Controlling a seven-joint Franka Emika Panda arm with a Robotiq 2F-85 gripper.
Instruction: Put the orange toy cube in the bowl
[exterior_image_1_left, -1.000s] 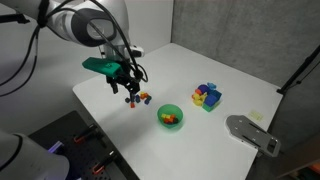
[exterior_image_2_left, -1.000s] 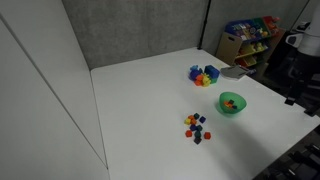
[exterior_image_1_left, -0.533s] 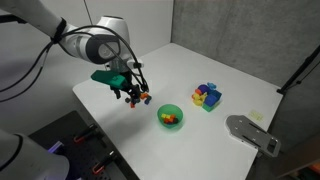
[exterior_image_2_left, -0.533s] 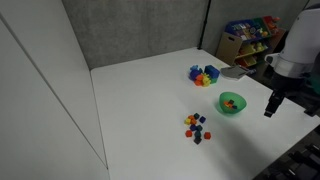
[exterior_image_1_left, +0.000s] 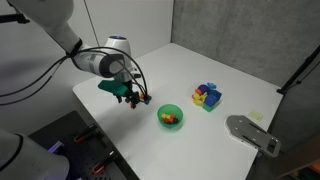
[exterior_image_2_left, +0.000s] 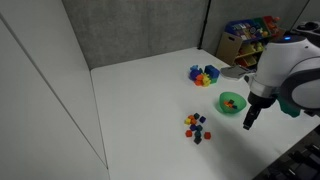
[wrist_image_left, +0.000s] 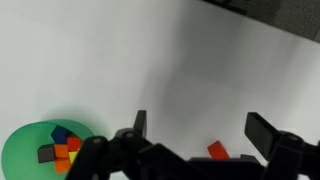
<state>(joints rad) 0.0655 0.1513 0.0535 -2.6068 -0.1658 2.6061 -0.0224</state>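
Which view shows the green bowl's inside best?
The wrist view: it looks down into the bowl, where orange, blue and dark pieces are distinguishable, though the frame crops its rim. Both exterior views show the whole bowl, but small, its contents a coloured blur.

My gripper (wrist_image_left: 200, 135) hangs with fingers (wrist_image_left: 265, 130) spread wide, well above the table (wrist_image_left: 200, 60), and ahead of me the white top lies bare. The green bowl (wrist_image_left: 18, 150), blocks (wrist_image_left: 62, 150) inside, sits close on one side. In an exterior view loose small pieces (exterior_image_2_left: 195, 127) lie near it, the blue box (exterior_image_2_left: 204, 75) well beyond, with bare tabletop between.
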